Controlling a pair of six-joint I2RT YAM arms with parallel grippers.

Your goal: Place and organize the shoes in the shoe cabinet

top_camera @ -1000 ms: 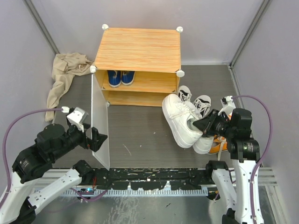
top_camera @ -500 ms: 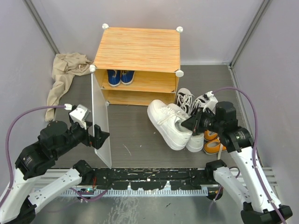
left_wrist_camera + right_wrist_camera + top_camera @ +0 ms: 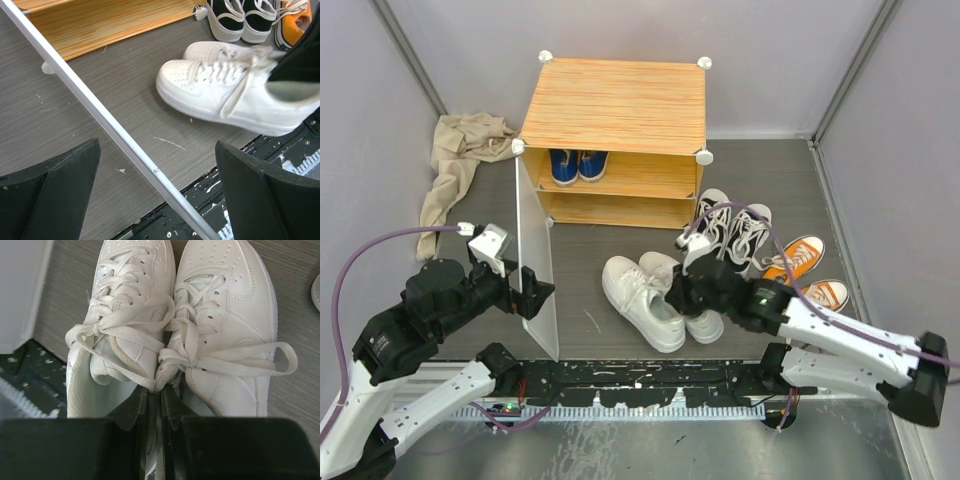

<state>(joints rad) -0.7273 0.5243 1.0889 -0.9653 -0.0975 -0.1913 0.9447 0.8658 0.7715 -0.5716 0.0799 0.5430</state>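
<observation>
Wears white plastic link shells (image 3: 440, 392) over black motor housings (image 3: 430, 300). Trails thin purple cables (image 3: 365, 250). Ends in matte black wedge-shaped fingers (image 3: 60, 185).

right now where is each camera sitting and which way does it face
top: above and behind the arms, looking down at the cabinet, its door and the white shoes; both arms show.
left wrist: low beside the door, looking across the floor at the white shoes; the left tool shows, open astride the door edge.
right wrist: straight down over the white shoes; the right tool pinches their inner collars.
shared: all three see the white shoes.
</observation>
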